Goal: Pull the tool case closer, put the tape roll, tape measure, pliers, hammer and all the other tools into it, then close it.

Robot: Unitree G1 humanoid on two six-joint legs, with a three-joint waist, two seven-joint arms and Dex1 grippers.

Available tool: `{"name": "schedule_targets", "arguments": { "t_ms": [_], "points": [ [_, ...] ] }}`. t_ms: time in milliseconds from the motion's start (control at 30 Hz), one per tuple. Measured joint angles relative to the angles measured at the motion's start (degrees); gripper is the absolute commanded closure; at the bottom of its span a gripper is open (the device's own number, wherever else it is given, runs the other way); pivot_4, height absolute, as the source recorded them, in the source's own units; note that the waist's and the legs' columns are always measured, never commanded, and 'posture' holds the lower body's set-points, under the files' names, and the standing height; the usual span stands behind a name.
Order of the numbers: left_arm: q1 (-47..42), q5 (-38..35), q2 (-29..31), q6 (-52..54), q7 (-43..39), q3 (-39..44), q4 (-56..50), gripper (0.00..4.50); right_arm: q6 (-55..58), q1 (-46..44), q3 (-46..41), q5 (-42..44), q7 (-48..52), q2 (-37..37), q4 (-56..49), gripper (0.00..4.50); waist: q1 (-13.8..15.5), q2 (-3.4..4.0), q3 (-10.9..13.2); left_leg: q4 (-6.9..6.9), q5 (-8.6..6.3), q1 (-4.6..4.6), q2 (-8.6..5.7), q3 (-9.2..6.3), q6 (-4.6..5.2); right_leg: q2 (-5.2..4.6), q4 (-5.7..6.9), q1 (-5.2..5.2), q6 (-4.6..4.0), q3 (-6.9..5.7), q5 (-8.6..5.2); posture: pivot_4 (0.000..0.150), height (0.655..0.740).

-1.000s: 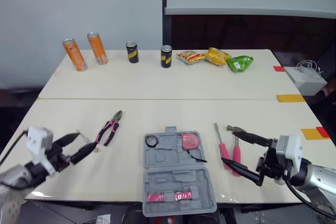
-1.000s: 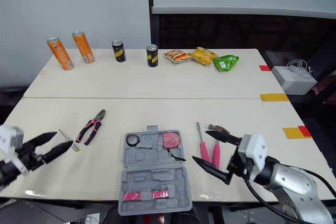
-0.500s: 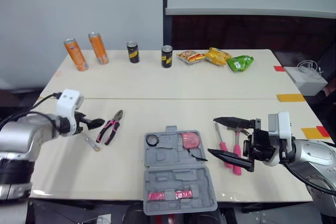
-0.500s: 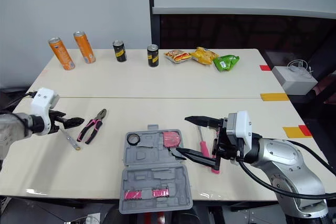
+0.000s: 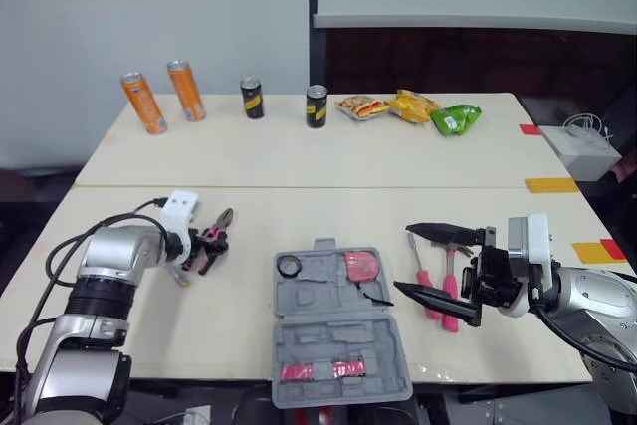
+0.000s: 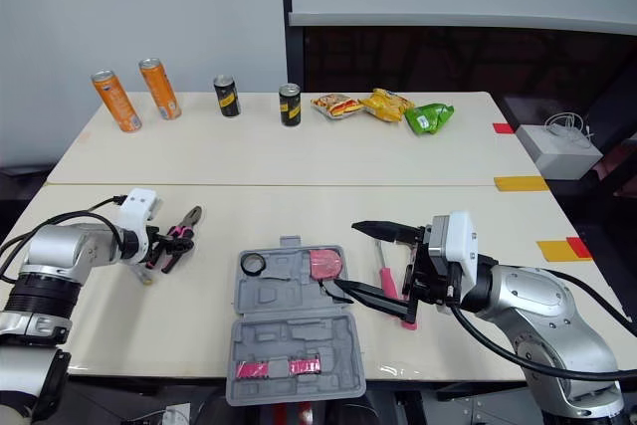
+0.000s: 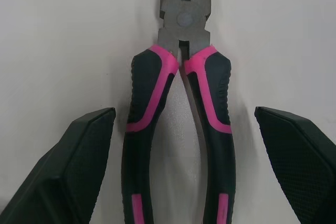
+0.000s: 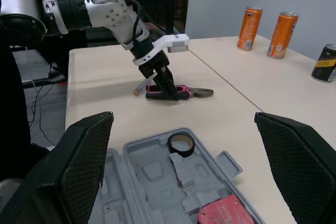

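Observation:
The grey tool case [image 5: 328, 330] lies open near the table's front edge. Its upper half holds a black tape roll [image 5: 289, 267] and a red tape measure [image 5: 360, 267]. Left of it lie the pink-and-black pliers [image 7: 181, 103], handles toward my wrist camera. My left gripper [image 5: 204, 244] is open, one finger on each side of those handles, not touching them. My right gripper [image 5: 404, 259] is wide open above the case's right edge and holds nothing. A pink-handled hammer [image 5: 448, 291] and screwdriver [image 5: 422, 280] lie under and behind it.
A small tool [image 5: 177, 274] lies by the left gripper. At the back stand two orange cans [image 5: 164, 97], two black cans [image 5: 284, 104] and snack bags [image 5: 408, 107]. A white box [image 5: 585, 151] sits off the table's right side.
My left arm swung in from the table's front left corner to the pliers, fingers now straddling the handles. The right gripper rose toward the case and has held still for the last half second.

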Motion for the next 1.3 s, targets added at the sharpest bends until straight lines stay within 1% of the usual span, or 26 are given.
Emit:
{"name": "schedule_targets", "arguments": {
  "t_ms": [167, 333, 433, 533, 567, 600, 667, 833, 933, 1167, 1300],
  "points": [
    [-1.95, 2.33, -3.55, -1.73, 3.26, 0.85, 3.11, 0.00, 0.18, 0.62, -0.32, 0.26, -0.38, -0.19, -1.27, 0.03, 0.17, 0.04, -0.02, 0.01, 0.00, 0.00, -0.02, -0.02, 0.01, -0.02, 0.00, 0.03, 0.00, -0.02, 0.00, 0.150, 0.7400],
    [-4.21, 4.27, -6.28, -4.36, 4.85, 1.72, 7.42, 0.00, 0.18, 0.78, -0.58, 0.45, -0.51, -0.19, -1.41, 0.03, 0.73, 0.09, -0.05, 0.01, -0.02, 0.08, -0.06, -0.02, -0.05, -0.07, 0.00, 0.11, -0.06, -0.03, 0.04, 0.150, 0.7400],
    [-4.50, 4.82, -6.54, -4.08, 5.13, 1.85, 7.82, 0.80, 0.18, 0.90, -0.67, 0.47, -0.50, -0.19, -1.41, 0.00, 0.82, 0.09, -0.05, 0.01, -0.03, 0.08, -0.07, -0.01, -0.06, -0.09, -0.02, 0.11, -0.07, -0.04, 0.06, 0.150, 0.7400],
    [-4.44, 5.41, -6.51, -3.21, 5.49, 2.92, 7.58, 1.79, 0.16, 1.18, -1.14, 0.46, -0.51, -0.19, -1.42, 0.00, 0.73, 0.10, -0.05, 0.00, -0.03, 0.04, -0.08, -0.01, -0.05, -0.09, -0.12, 0.10, -0.07, -0.04, 0.06, 0.150, 0.7400],
    [-4.41, 5.40, -6.48, -3.03, 5.49, 3.01, 7.40, 2.05, 0.16, 1.26, -1.16, 0.46, -0.52, -0.19, -1.42, 0.00, 0.74, 0.10, -0.06, -0.01, -0.03, 0.03, -0.09, -0.01, -0.05, -0.09, -0.15, 0.10, -0.06, -0.04, 0.06, 0.150, 0.7400],
    [-4.00, 5.47, -6.50, -2.49, 5.54, 3.05, 6.36, 2.11, 0.16, 1.40, -1.17, 0.46, -0.59, -0.19, -1.48, 0.00, 0.75, 0.11, -0.06, -0.02, -0.04, -0.01, -0.09, -0.01, -0.01, -0.09, -0.19, 0.08, -0.05, -0.04, 0.06, 0.150, 0.7400],
    [-3.54, 5.50, -6.65, -2.00, 5.60, 3.36, 5.22, 2.11, 0.16, 1.51, -1.16, 0.46, -0.75, -0.18, -1.51, 0.00, 0.75, 0.11, -0.07, -0.01, 0.03, -0.10, -0.10, -0.01, 0.25, -0.10, -0.22, 0.02, -0.03, -0.04, 0.04, 0.150, 0.7400],
    [-1.19, 5.47, -7.08, 0.02, 6.12, 4.93, 0.10, 2.11, 0.07, 1.72, -1.15, 0.45, -0.74, -0.17, -1.52, 0.00, 0.71, 0.12, -0.07, 0.00, 0.02, -0.59, -0.14, 0.00, 0.33, -0.14, -0.22, -0.45, -0.03, -0.05, 0.05, 0.150, 0.7400],
    [1.56, 4.95, -7.96, 4.33, 6.91, 5.70, -6.98, 2.11, -0.04, 2.00, -1.15, 0.44, -0.44, -0.18, -1.50, 0.00, 0.70, 0.12, -0.07, 0.01, 0.02, -0.83, -0.14, -0.01, 0.35, -0.14, -0.20, -0.66, -0.02, -0.06, 0.05, 0.150, 0.7400],
    [8.53, 1.43, -11.69, 21.49, 9.35, 9.64, -28.46, 2.11, -0.28, 2.27, -1.15, 0.44, 0.21, -0.18, -1.45, 0.00, 0.16, 0.01, 0.11, 0.01, 0.02, -0.85, -0.11, -0.01, 0.36, -0.14, -0.21, -0.70, -0.03, -0.09, 0.05, 0.150, 0.7400],
    [11.48, -0.73, -10.09, 27.61, 8.69, 10.17, -38.82, 2.11, -0.34, 2.37, -1.12, 0.45, 0.68, -0.18, -1.37, 0.00, -0.27, 0.03, 0.16, 0.01, 0.02, -0.82, -0.10, -0.01, 0.37, -0.13, -0.20, -0.69, -0.03, -0.10, 0.05, 0.150, 0.7400]
  ]
}}
